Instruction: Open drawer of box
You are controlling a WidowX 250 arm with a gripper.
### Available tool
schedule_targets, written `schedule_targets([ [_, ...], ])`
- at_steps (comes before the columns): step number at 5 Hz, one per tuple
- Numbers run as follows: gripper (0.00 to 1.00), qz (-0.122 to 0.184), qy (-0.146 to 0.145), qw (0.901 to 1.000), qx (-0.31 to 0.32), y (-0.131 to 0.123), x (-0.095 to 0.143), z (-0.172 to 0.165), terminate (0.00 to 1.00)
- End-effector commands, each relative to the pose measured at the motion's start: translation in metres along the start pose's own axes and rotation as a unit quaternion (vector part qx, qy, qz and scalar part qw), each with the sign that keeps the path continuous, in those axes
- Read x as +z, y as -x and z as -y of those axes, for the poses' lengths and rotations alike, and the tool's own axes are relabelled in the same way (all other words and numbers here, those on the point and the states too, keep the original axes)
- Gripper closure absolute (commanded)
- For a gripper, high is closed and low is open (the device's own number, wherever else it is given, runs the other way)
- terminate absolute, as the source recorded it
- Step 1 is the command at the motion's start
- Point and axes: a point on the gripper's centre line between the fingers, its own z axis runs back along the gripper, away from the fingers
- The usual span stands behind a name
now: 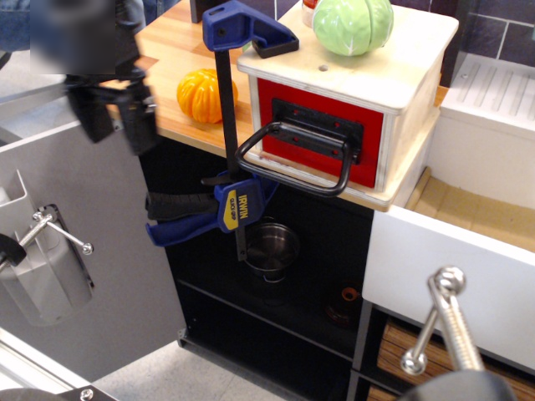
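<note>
The pale plywood box stands on the wooden counter at the top centre. Its red drawer front sits flush with the box, shut. A black plate carries the large black loop handle, which hangs forward and down. My gripper is at the upper left, blurred by motion, its two black fingers pointing down with a gap between them, empty. It is well left of the handle, below the counter's edge level, in front of the grey panel.
A blue bar clamp pins the box to the counter. An orange pumpkin lies left of the box, a green cabbage on top. A metal pot sits on the shelf below. A white sink with a plain front is at right.
</note>
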Motion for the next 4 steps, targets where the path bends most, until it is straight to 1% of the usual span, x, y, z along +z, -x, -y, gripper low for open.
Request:
schedule_targets([
  [1, 0.00, 0.065, 0.006, 0.9978, -0.009, -0.015, 0.015, 0.048, 0.00],
  [2, 0.00, 0.085, 0.006, 0.9964, -0.005, -0.024, 0.018, 0.065, 0.00],
  [3, 0.00, 0.101, -0.002, 0.9949, 0.009, -0.038, 0.010, 0.081, 0.00],
  [4, 0.00, 0.118, -0.011, 0.9929, 0.004, -0.041, 0.003, 0.097, 0.00],
])
